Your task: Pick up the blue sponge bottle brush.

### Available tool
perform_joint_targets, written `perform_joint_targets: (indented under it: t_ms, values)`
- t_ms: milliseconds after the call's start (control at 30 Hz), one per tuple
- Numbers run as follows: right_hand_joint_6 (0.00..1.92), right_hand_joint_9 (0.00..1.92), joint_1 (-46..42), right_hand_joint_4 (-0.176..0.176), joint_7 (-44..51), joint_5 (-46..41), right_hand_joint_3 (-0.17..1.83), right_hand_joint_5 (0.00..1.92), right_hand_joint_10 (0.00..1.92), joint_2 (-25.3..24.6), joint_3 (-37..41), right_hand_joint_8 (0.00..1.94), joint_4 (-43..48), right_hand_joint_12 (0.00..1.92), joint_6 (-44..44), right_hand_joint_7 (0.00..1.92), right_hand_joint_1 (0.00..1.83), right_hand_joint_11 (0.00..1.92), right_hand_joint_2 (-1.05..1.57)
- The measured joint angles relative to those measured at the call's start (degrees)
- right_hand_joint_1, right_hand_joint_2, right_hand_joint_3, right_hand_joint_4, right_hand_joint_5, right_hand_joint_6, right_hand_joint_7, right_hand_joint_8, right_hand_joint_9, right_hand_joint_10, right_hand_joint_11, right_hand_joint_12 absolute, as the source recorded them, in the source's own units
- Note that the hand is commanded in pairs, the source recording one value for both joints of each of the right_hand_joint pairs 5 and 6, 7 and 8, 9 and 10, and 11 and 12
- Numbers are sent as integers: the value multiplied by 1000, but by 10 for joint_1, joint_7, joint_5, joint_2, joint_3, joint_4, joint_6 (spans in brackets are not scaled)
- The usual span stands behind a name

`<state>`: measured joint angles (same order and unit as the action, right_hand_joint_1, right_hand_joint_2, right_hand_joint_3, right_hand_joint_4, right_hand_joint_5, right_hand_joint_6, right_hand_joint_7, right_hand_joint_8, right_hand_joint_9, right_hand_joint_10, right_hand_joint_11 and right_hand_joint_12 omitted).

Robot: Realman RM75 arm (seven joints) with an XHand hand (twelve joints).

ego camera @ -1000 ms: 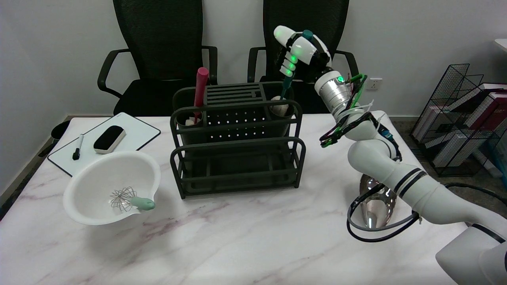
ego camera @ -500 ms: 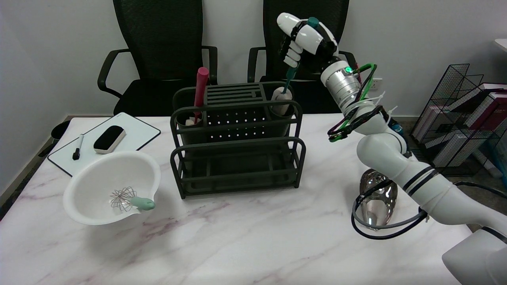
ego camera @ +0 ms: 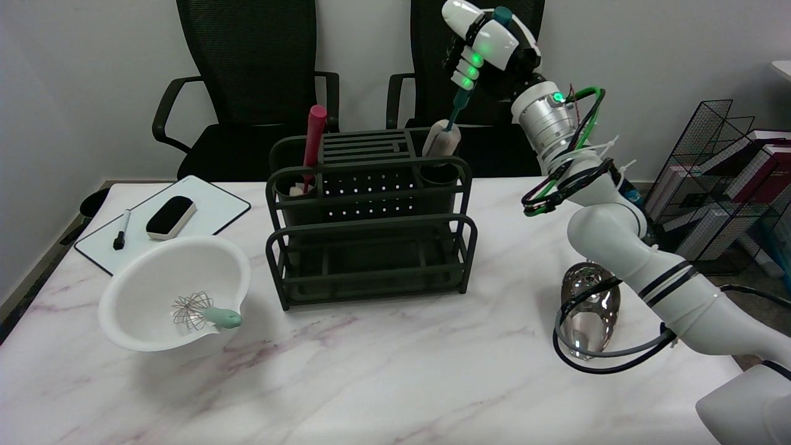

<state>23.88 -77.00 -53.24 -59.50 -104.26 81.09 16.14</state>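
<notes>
A: Fig. shows the right hand (ego camera: 479, 46) high above the dark rack (ego camera: 371, 216), fingers wrapped tight round the teal handle of the blue sponge bottle brush (ego camera: 446, 133). Nothing else in the palm.

B: And the brush itself, where?

A: Hanging below the fist, slightly tilted. Its pale sponge head sits at rim level of the right-rear cup (ego camera: 440, 173) of the rack; whether the tip is fully clear of the cup I cannot tell (the rim overlaps it in this view).

B: Other items?

A: 1 red-handled brush (ego camera: 313, 139) upright in the left-rear cup; white bowl (ego camera: 176, 293) with a whisk (ego camera: 204, 312) at left; whiteboard (ego camera: 164, 219) with eraser and marker behind it; a shiny metal object (ego camera: 587, 309) on the table near the arm.

B: Risks from here?

A: My judgement: 3 main ones. (1) Moving sideways too early could snag the sponge on the cup rim and tip or drag the rack. (2) The slim handle could twist or slip in the grip if the head catches. (3) The forearm's loose cables hang near the metal object, so a low swing might knock it.
</notes>
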Motion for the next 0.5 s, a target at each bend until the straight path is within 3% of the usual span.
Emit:
perform_joint_targets:
  t_ms: [500]
  values:
    - [1920, 1920, -64, 0, 36, 0, 390, 1920, 1920, 4, 87, 1920, 73, 1920, 3, 1920, 984, 1920, 1571]
